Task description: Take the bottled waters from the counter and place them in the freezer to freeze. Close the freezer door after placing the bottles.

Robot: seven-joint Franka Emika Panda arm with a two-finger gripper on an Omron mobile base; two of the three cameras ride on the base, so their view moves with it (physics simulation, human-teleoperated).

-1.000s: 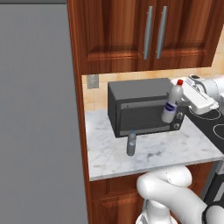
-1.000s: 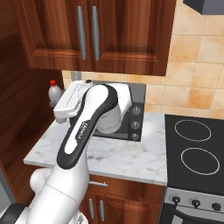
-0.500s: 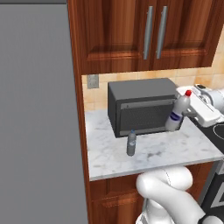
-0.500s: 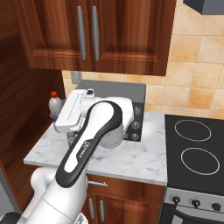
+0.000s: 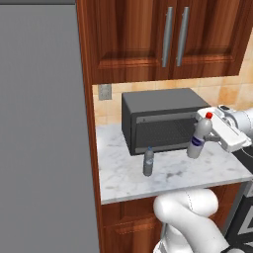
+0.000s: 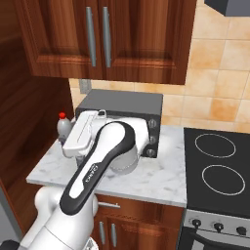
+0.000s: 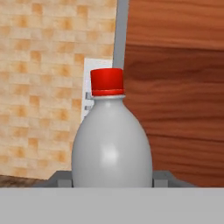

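the tool (image 5: 211,137) is clenched on the red-capped bottle (image 5: 199,136), held above the tabletop (image 5: 173,173) in front of the toaster oven (image 5: 160,118); the blue-capped bottle (image 5: 148,161) stands on the tabletop. no bottle is in the freezer (image 5: 44,128) yet; both placings and closing the door are left.

I hold the red-capped bottle (image 5: 199,135) clear of the counter (image 5: 173,174), tilted slightly, its blue label low on its grey body (cap (image 7: 106,81) uppermost). The blue-capped bottle (image 5: 148,161) stands upright on the white marble. The freezer door (image 5: 44,128) is a flat grey panel at left.
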